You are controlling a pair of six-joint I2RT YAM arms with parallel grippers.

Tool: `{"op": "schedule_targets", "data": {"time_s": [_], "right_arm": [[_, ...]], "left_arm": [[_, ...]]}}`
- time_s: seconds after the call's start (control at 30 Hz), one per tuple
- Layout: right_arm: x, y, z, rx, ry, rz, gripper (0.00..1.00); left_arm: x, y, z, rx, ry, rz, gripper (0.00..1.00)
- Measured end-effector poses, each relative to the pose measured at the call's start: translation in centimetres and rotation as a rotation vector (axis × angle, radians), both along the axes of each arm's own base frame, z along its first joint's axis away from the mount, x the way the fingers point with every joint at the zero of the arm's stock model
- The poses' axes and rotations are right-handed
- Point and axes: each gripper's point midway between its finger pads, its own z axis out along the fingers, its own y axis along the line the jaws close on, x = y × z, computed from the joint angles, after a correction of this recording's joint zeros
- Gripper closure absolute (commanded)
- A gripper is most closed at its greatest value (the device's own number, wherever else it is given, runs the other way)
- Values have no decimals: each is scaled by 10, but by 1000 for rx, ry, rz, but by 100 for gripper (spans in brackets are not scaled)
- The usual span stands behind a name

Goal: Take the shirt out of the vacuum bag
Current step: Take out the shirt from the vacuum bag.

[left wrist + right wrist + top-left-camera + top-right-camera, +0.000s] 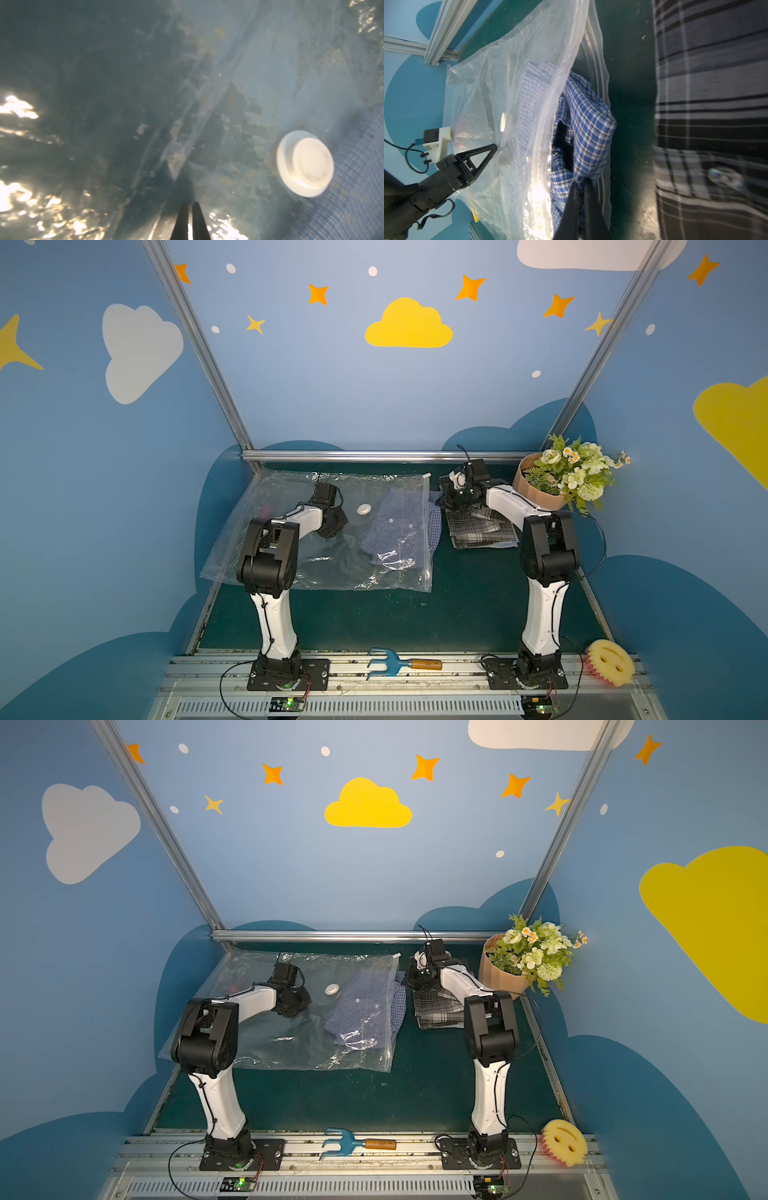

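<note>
My right gripper [580,181] pinches the shirt [395,526], mid-frame, poking from the vacuum bag [291,568]. My left gripper [190,204] clamps its slippery-looking film. The cloth seems soft and light, so I reckon the bunched edge is my hold.

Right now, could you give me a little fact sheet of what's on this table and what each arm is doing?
vacuum bag: clear, lying flat on the green table, mouth open toward the right arm
shirt: blue checked, mostly inside, one edge poking out of the mouth
left gripper: shut, tips down on the bag near the white valve
right gripper: shut on the shirt at the mouth
other clothes: grey plaid pile beside the bag
also there: flower pot, blue rake, yellow sponge
</note>
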Motion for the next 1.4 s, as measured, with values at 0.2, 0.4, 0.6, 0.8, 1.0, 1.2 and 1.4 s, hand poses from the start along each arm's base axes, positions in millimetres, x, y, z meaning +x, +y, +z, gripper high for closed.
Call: {"op": "schedule_targets", "data": {"time_s": [0.2, 0.4, 0.6, 0.8, 1.0, 1.2, 1.4], "right_arm": [[1, -9, 19, -13, -14, 6, 100], [3, -26, 32, -29, -15, 0, 100], [14, -72, 54, -73, -16, -54, 100], [14, -116, 73, -115, -32, -97, 100], [6, -151, 61, -157, 10, -121, 100], [2, -172, 44, -154, 49, -156, 100], [2, -182, 23, -141, 76, -191, 100]], "left_arm": [[5, -2, -1, -16, -18, 2, 97], [8, -3, -1, -23, -34, 11, 97], [11, -2, -2, -32, -56, 16, 97], [15, -2, -2, -48, -71, 17, 97], [16, -3, -1, -54, -74, 16, 91], [24, -28, 24, -43, -78, -51, 55], [33, -136, 118, -67, -260, -295, 42]]}}
